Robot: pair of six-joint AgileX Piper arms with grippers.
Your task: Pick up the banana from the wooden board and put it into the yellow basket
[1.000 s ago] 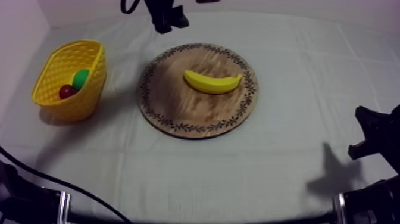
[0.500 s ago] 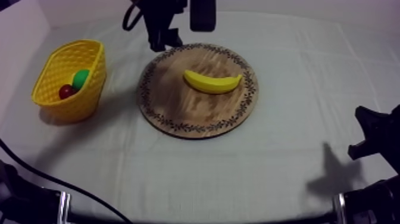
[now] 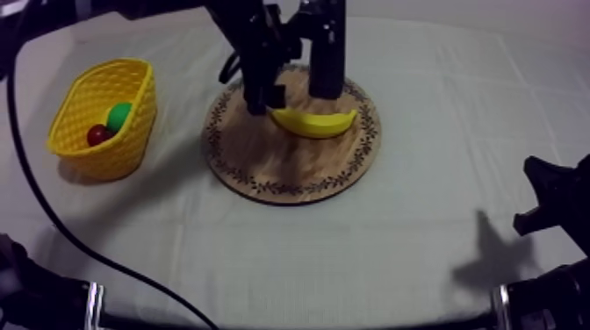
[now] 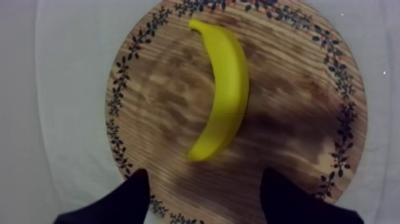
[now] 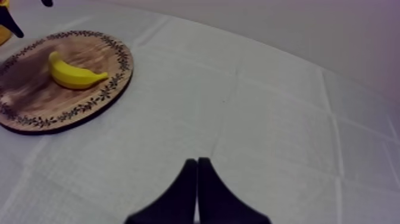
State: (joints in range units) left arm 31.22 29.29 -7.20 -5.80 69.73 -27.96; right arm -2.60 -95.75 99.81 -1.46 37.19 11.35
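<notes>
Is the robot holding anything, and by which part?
Nothing yet. The left gripper hangs open above the banana on the board; the right gripper is shut on nothing.

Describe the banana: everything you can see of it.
The banana is a plain yellow toy, smooth and curved with tapered ends, and looks like plastic. It lies flat on the wooden board, off-centre, whole and unmarked. Nothing but the board visibly touches it. The left hand hangs over it, open, its fingers set apart to either side of one end and not closed on it.
</notes>
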